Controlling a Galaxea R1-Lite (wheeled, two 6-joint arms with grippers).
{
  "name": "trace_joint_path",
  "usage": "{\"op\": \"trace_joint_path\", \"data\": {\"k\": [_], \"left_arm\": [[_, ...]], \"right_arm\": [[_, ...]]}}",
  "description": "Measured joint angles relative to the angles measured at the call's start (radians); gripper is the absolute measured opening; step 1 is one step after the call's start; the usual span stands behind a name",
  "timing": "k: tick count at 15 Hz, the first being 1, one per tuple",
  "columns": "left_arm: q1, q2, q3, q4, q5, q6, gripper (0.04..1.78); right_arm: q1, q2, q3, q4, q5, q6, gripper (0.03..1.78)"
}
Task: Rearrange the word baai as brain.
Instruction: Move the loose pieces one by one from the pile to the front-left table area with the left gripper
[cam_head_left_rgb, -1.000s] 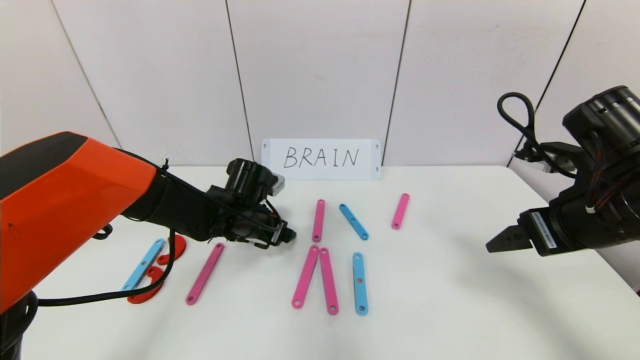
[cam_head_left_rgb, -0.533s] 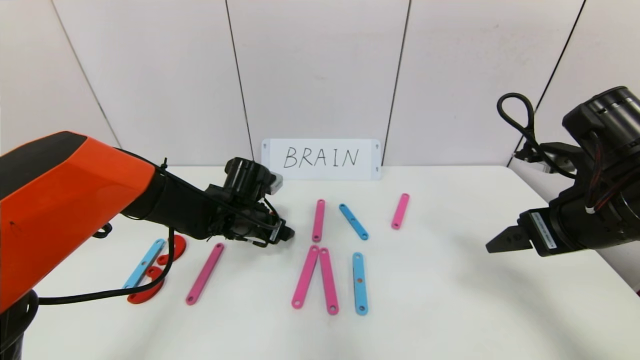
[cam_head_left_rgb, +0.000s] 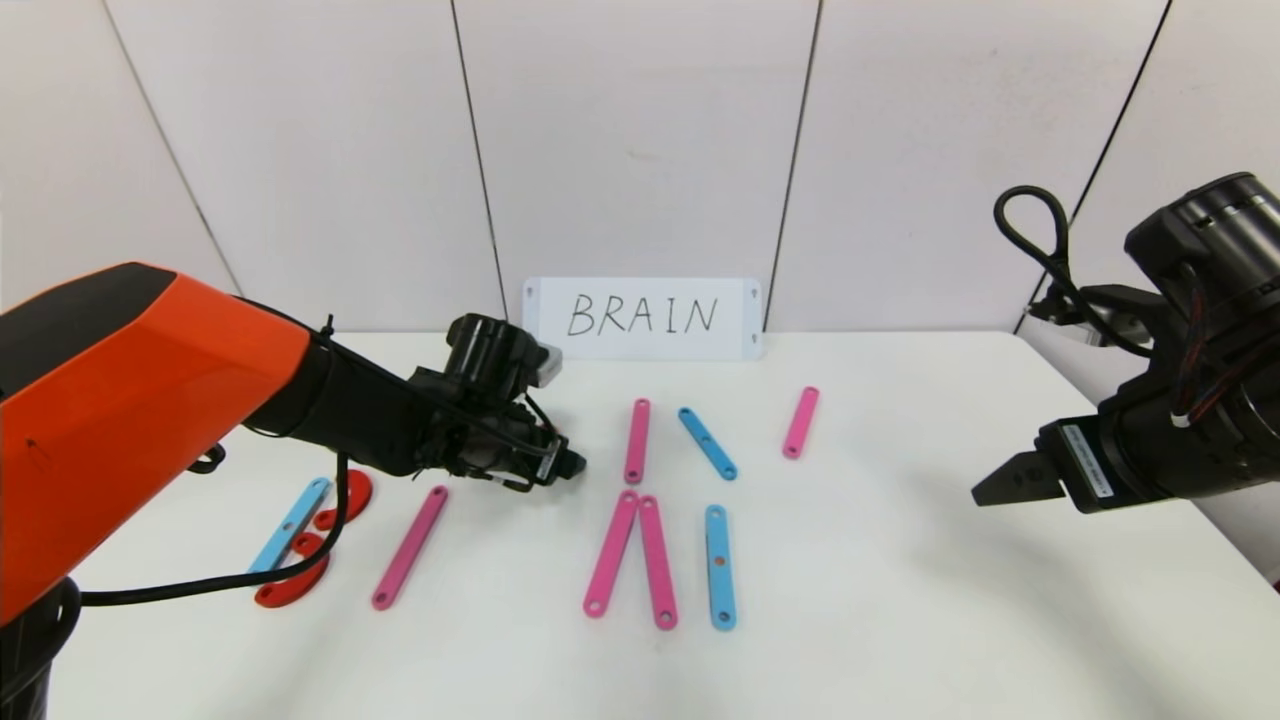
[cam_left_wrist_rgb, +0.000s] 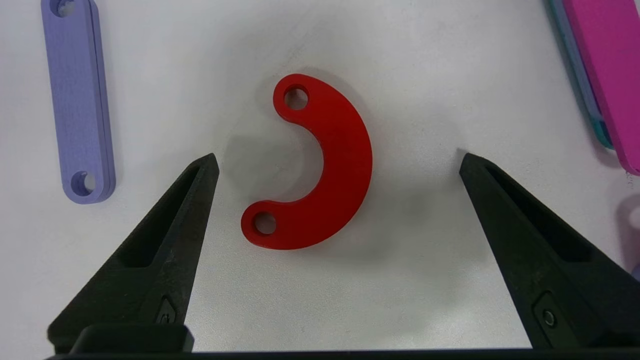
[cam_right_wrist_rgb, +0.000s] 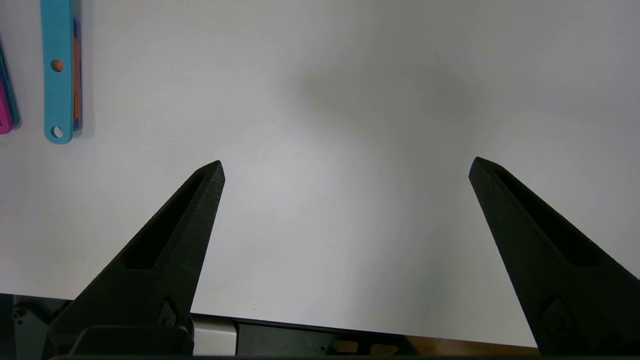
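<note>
While the left gripper (cam_left_wrist_rgb: 339, 160) hovers low over the white table (cam_head_left_rgb: 900, 600) with jaws spread wide, a glossy red half-ring curve (cam_left_wrist_rgb: 330, 165), flat, holed at both ends, lies between its matte black fingertips (cam_left_wrist_rgb: 205, 170), untouched. Purple straight strip (cam_left_wrist_rgb: 77, 100): flat, just beside. Right gripper (cam_right_wrist_rgb: 345, 165): spread, empty, well apart at the right table edge.

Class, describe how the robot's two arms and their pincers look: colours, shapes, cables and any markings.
The left arm has an orange shell with a black top panel, then a black forearm with thin black cables and one thicker cable looping beneath. Its left pincer has two black, tapering, pointed fingers. The right arm is black and cylindrical, with a looped black cable and a white label. The right pincer has the same black wedge fingers.
</note>
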Motion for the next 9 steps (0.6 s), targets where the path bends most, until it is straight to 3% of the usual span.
{"op": "trace_joint_path", "data": {"k": [3,5,7,9], "left_arm": [[-0.001,0.007,0.000,0.000,-0.001,0.001,1.64],[-0.001,0.007,0.000,0.000,0.000,0.000,1.49],[-0.001,0.007,0.000,0.000,0.000,0.000,1.23],[-0.001,0.007,0.000,0.001,0.000,0.000,0.86]], "right_arm": [[0.000,-0.001,0.000,0.000,0.000,0.000,1.71],[0.000,-0.001,0.000,0.000,0.000,0.000,1.71],[0.000,-0.003,0.000,0.000,0.000,0.000,1.71],[-0.001,-0.003,0.000,0.000,-0.001,0.000,1.71]]}}
